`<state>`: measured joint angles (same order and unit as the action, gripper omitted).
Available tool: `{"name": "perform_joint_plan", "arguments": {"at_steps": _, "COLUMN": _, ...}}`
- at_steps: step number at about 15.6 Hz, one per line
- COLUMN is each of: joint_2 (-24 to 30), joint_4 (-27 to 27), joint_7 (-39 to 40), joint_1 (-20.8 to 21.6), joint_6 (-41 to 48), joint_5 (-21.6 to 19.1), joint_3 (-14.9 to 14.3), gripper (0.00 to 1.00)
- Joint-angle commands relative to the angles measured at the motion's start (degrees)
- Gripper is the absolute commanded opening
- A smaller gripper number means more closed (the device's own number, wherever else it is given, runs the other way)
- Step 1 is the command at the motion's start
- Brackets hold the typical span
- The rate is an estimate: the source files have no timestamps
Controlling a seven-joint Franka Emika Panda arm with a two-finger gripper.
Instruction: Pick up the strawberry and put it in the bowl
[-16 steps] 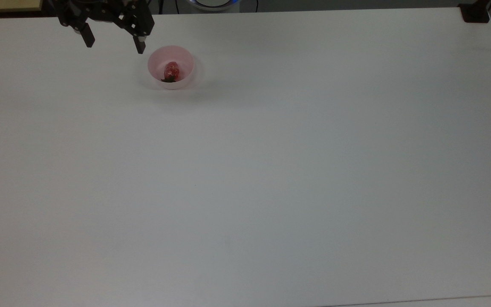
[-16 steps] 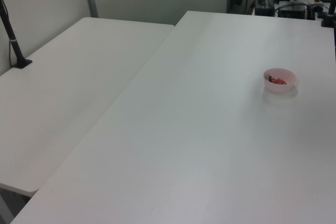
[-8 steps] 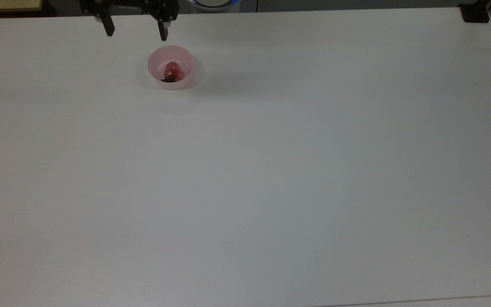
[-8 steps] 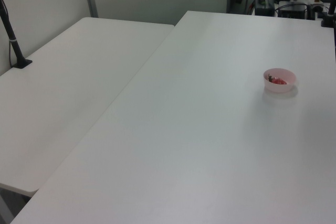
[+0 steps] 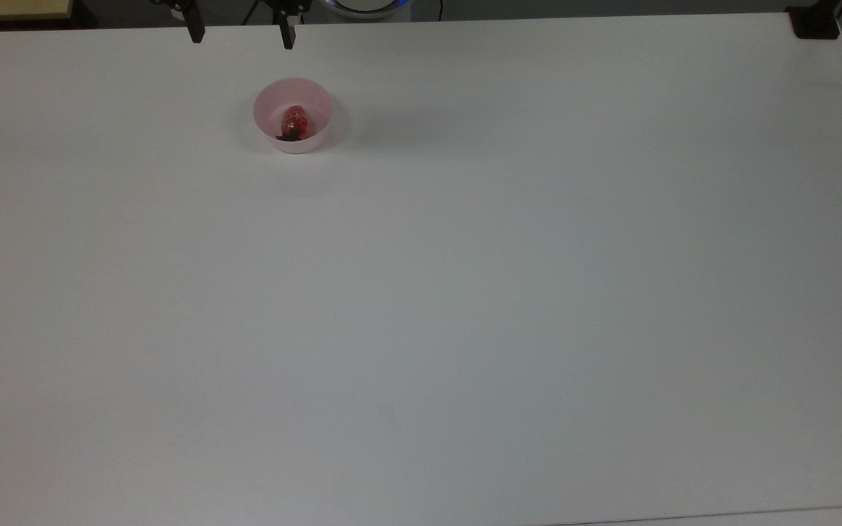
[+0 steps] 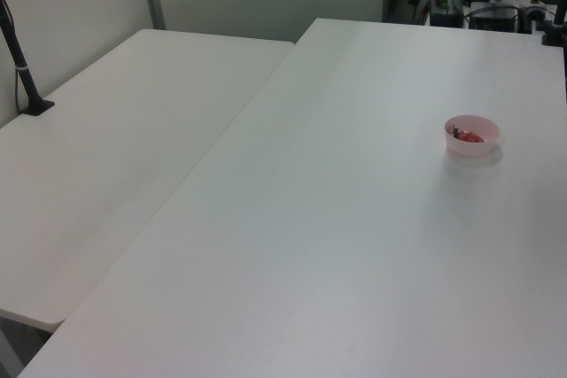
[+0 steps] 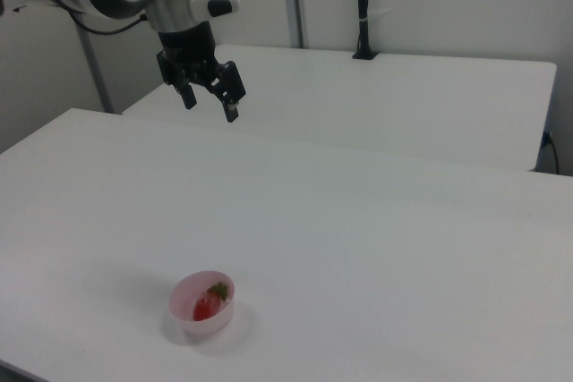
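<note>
A red strawberry point(image 5: 294, 122) with a dark green cap lies inside the pale pink bowl point(image 5: 315, 97) near the top view's upper left. The same strawberry point(image 7: 207, 305) and bowl point(image 7: 185, 293) sit at the right view's lower left, and the bowl point(image 6: 485, 124) with the strawberry point(image 6: 470, 137) stands at the left view's right. My gripper point(image 7: 209, 106) hangs open and empty, high above the table and well away from the bowl. Its two fingertips point(image 5: 288, 38) poke in at the top view's upper edge.
The white table point(image 5: 465, 292) stretches wide around the bowl. A second white table point(image 6: 115, 148) adjoins it, with a black post point(image 6: 22, 68) clamped at its edge. Equipment and cables point(image 6: 483, 2) stand beyond the far end.
My gripper has risen and pulled away from the bowl toward the top view's upper edge, staying open. Strawberry and bowl have not moved.
</note>
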<state>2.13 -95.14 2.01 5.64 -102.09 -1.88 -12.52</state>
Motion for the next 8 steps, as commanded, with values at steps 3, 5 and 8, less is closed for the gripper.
{"name": "perform_joint_plan", "arguments": {"at_steps": 3, "joint_2": 1.7, "joint_4": -1.4, "joint_7": 1.1, "joint_1": 1.0, "joint_6": 4.5, "joint_5": -0.3, "joint_3": -0.5, "gripper": 1.0}}
{"name": "perform_joint_plan", "arguments": {"at_steps": 5, "joint_2": 1.9, "joint_4": -1.5, "joint_7": 1.1, "joint_1": 0.8, "joint_6": 5.0, "joint_5": -0.3, "joint_3": 0.6, "gripper": 1.0}}
{"name": "perform_joint_plan", "arguments": {"at_steps": 8, "joint_2": 1.9, "joint_4": -1.5, "joint_7": 1.2, "joint_1": 0.7, "joint_6": 5.0, "joint_5": -0.3, "joint_3": 0.6, "gripper": 1.0}}
